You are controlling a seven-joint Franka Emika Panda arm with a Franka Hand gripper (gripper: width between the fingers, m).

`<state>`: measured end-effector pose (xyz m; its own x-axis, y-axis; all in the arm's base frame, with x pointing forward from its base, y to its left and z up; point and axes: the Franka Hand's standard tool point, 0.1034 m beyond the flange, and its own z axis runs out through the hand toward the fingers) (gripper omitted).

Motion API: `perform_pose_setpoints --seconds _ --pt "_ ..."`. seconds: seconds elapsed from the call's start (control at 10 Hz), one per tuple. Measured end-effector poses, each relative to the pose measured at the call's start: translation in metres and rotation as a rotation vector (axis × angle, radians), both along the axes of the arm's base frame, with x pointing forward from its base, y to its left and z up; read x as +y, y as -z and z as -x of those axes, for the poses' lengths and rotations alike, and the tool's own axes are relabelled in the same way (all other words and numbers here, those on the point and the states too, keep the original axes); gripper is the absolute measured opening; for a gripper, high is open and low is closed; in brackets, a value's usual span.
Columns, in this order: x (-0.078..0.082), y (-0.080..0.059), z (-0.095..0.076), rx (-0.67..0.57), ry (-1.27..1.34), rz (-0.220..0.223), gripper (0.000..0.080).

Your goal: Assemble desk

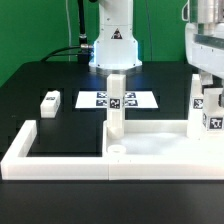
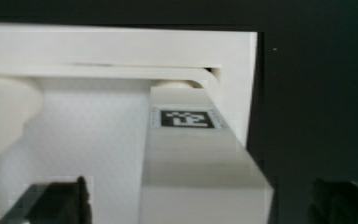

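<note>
The hand stands released around an upright leg, its long axis vertical.

White rounded arm base with black triangle marking and blue glow; dark jaws.

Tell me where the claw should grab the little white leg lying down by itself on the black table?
Probably from straight above, pinching the lying leg across its long flat sides near the middle. It lies flat on the table with bare space around it, so nothing blocks the way.
</note>
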<state>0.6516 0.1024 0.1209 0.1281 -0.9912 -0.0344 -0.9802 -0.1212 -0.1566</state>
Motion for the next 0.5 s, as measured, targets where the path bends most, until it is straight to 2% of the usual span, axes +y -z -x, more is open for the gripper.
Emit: perform_pose_setpoints --seconds 0.1,0.3,0.5 --pt "-0.001 0.0001 -0.0019 -0.035 -0.091 0.022 0.0643" --pt "0.0075 0.0009 0.0011 -0.039 -0.212 0.042 0.0648" --pt "0.0043 0.0009 0.0005 -0.045 -0.329 0.063 0.0649"
